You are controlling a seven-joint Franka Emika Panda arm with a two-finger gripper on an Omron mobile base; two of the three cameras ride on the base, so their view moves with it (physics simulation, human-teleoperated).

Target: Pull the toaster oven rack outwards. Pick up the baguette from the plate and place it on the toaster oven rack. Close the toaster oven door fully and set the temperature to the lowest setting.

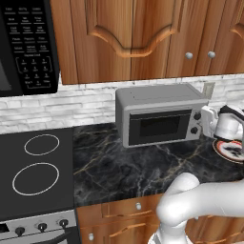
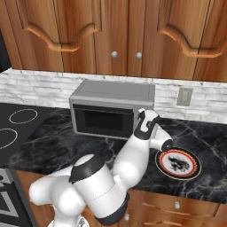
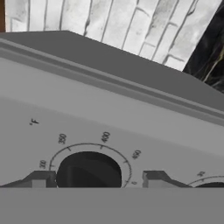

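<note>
The light-grey toaster oven (image 1: 157,97) (image 2: 115,92) stands on the dark marble counter with its toaster oven door (image 1: 159,126) (image 2: 103,119) shut. The toaster oven rack and the baguette are hidden. My gripper (image 1: 204,119) (image 3: 99,179) is at the oven's right front, open, its fingertips (image 3: 43,179) straddling the dark upper knob (image 3: 89,170) with numbered marks around it. A gap shows between that knob and the right fingertip. A second knob (image 3: 211,185) peeks in beside it. Right of the oven lies the plate (image 1: 224,151) (image 2: 191,170), with no bread on it.
A black microwave (image 1: 26,43) hangs at the upper left over a black cooktop (image 1: 35,167). Wooden cabinets (image 2: 111,31) run above a white brick backsplash with a wall outlet (image 2: 184,96). My arm crosses in front of the oven's right end.
</note>
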